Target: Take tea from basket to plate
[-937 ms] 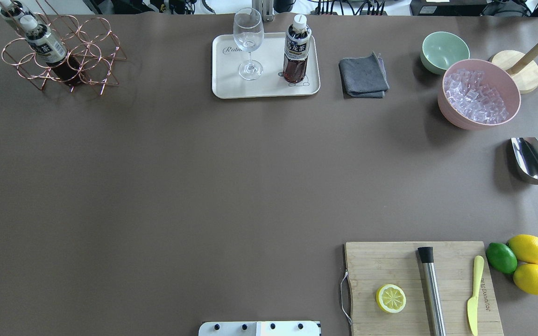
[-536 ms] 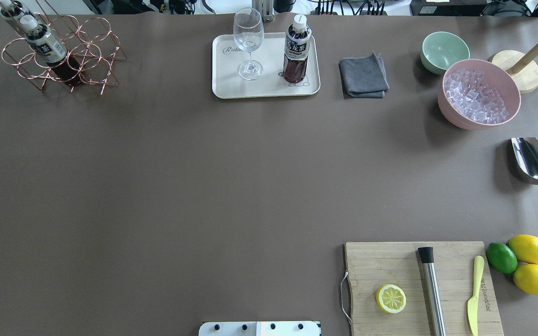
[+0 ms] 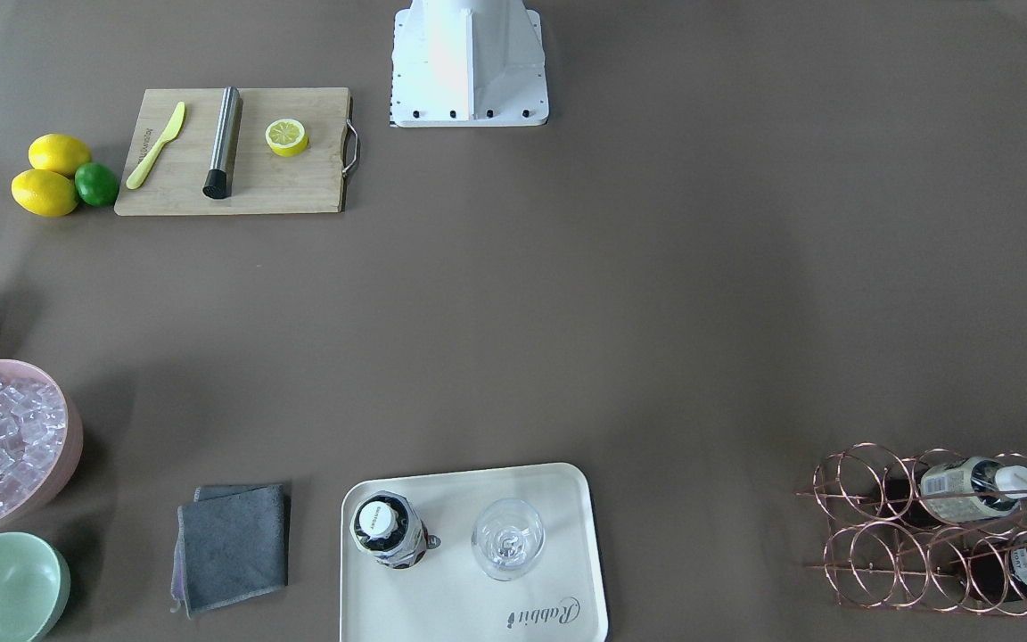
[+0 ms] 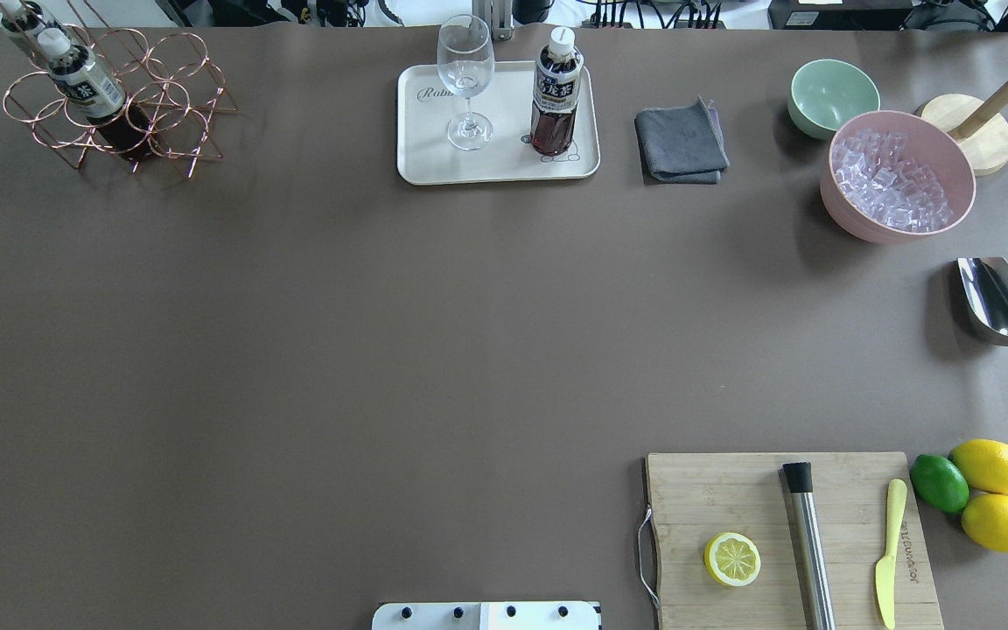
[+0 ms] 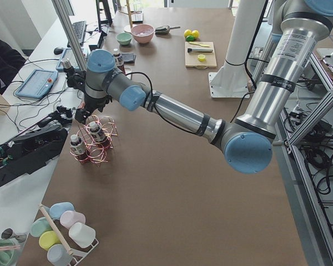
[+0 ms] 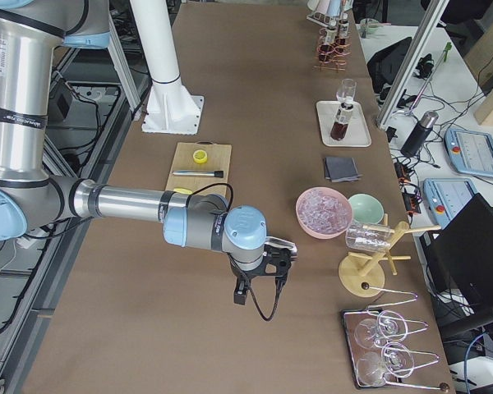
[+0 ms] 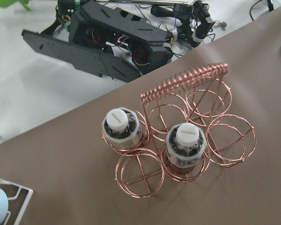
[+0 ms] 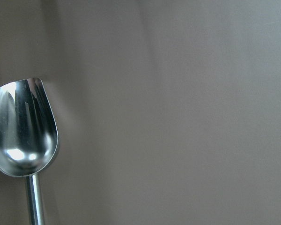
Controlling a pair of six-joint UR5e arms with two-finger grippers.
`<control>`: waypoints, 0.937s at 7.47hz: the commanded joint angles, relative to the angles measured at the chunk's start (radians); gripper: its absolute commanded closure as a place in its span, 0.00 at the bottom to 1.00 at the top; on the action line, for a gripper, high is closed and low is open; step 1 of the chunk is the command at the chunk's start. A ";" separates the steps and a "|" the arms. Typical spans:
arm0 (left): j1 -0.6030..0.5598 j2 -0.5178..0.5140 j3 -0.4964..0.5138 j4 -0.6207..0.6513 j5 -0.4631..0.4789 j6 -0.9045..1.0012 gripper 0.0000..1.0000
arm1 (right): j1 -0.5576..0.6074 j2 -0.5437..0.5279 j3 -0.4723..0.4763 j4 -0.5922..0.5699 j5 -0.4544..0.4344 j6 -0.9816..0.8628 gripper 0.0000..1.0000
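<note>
One tea bottle (image 4: 555, 98) stands upright on the right part of the cream tray (image 4: 430, 162), and it shows in the front view (image 3: 386, 531) too. Two more tea bottles (image 7: 118, 123) (image 7: 187, 137) sit in the copper wire basket (image 7: 185, 79) at the table's far left corner (image 4: 192, 131). My left gripper (image 5: 82, 114) hangs just above the basket; only the left side view shows it, so I cannot tell its state. My right gripper (image 6: 259, 285) hovers over the table near the metal scoop (image 8: 23, 129); it is open.
A wine glass (image 4: 466, 80) stands on the tray's left part. A grey cloth (image 4: 681, 142), a mint bowl (image 4: 832, 94) and a pink bowl of ice (image 4: 898, 175) lie to the right. A cutting board (image 4: 731, 490) with a half lemon, muddler and knife is near the front right.
</note>
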 commanded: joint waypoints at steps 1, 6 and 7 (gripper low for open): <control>-0.001 0.083 0.028 -0.001 -0.027 -0.095 0.02 | 0.000 0.003 0.006 0.000 0.000 -0.002 0.00; -0.007 0.160 0.118 0.022 -0.030 -0.092 0.02 | -0.009 0.005 0.020 0.003 -0.002 -0.135 0.00; -0.008 0.151 0.090 0.118 -0.078 -0.089 0.02 | -0.009 0.007 0.023 0.003 0.000 -0.135 0.00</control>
